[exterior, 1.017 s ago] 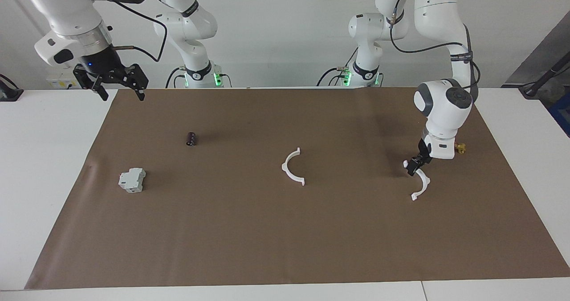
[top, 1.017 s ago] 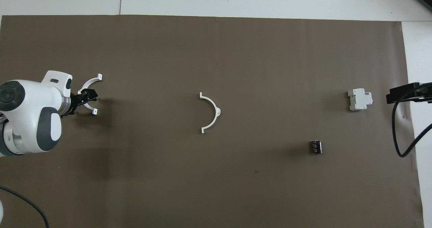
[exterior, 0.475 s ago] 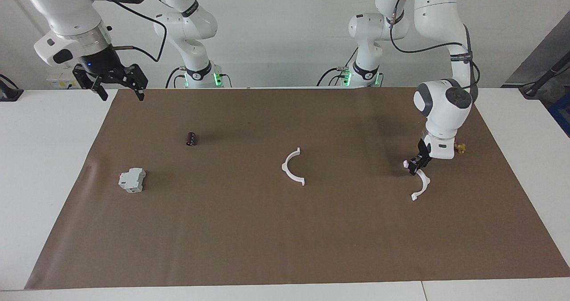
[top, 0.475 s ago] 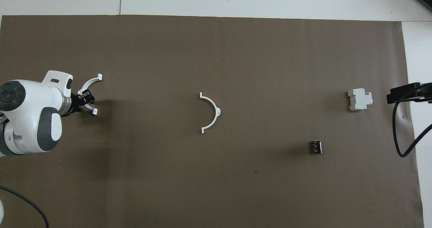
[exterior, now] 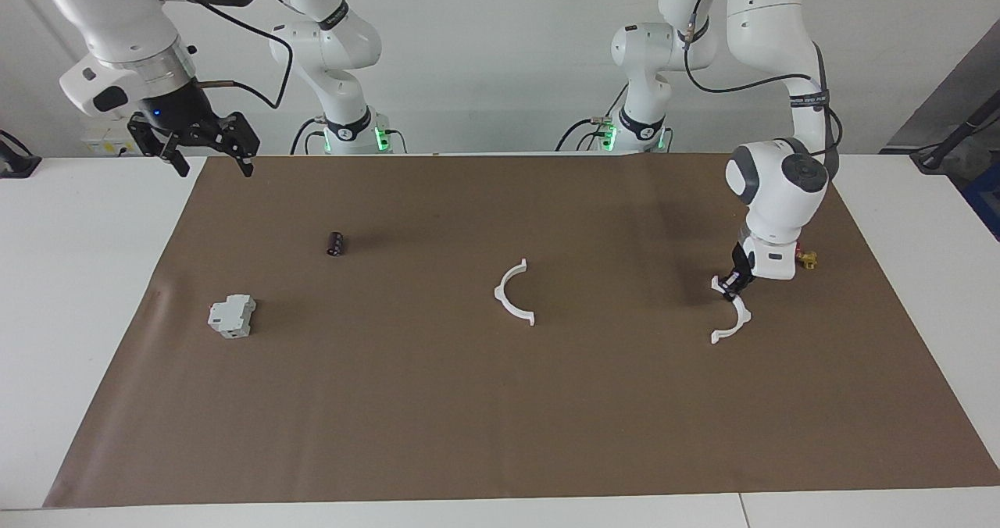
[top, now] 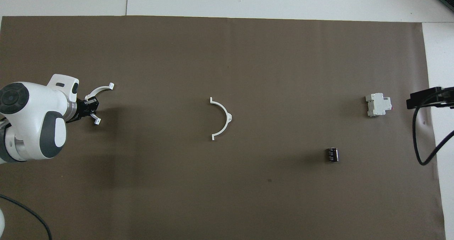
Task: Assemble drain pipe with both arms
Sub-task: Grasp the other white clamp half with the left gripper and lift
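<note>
The drain pipe lies in two white half-ring arcs on the brown mat (exterior: 437,403). One arc (exterior: 509,299) (top: 224,113) rests alone mid-mat. The other arc (exterior: 739,322) (top: 98,89) is at the left arm's end of the mat, and my left gripper (exterior: 733,286) (top: 91,105) is shut on it between its middle and one end, low at the mat. I cannot tell whether this arc is off the surface. My right gripper (exterior: 207,155) hangs open and empty, raised over the mat's corner at the right arm's end; the right arm waits. In the overhead view only part of the right gripper (top: 427,98) shows.
A grey boxy block (exterior: 232,315) (top: 378,105) and a small black cylinder (exterior: 335,244) (top: 332,154) sit toward the right arm's end. A small red-and-yellow valve piece (exterior: 805,259) lies beside the left arm's wrist.
My left gripper has closed on the arc at its end of the mat. The arc has swung round a little in the grip. The right arm has not moved.
</note>
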`<control>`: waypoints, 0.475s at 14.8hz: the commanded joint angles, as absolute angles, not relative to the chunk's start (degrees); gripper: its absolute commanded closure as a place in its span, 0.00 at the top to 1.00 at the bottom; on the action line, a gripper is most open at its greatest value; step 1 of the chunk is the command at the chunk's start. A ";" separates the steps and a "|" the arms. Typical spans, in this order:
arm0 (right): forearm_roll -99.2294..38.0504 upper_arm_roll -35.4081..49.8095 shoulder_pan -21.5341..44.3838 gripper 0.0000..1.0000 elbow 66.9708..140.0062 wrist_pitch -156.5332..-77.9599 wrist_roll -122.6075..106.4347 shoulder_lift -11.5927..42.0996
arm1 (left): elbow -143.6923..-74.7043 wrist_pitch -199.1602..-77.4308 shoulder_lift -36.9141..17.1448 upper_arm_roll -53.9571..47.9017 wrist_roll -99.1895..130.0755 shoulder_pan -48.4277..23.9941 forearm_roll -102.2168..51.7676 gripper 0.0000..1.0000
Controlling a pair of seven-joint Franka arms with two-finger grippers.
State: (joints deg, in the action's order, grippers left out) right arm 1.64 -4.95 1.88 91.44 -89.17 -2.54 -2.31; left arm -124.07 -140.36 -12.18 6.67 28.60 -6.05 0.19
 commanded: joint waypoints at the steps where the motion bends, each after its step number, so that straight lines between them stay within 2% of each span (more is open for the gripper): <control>1: 1.76 -4.66 1.49 1.00 92.20 -89.65 -3.43 -2.90 | -117.10 -130.39 -10.99 6.86 33.02 -9.66 -4.55 0.00; 3: 1.76 -4.66 1.49 1.00 92.20 -89.65 -3.43 -2.90 | -110.77 -124.13 -11.07 6.77 41.17 -12.20 -8.08 0.00; 7: 1.76 -4.66 1.49 1.00 92.20 -89.65 -3.43 -2.90 | -107.49 -125.06 -11.42 6.77 59.99 -21.86 -8.00 0.00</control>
State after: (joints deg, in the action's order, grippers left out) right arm 1.64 -4.95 1.88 91.44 -89.17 -2.54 -2.31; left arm -108.56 -125.19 -10.72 5.86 52.63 -16.91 -7.13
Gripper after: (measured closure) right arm 0.000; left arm 0.930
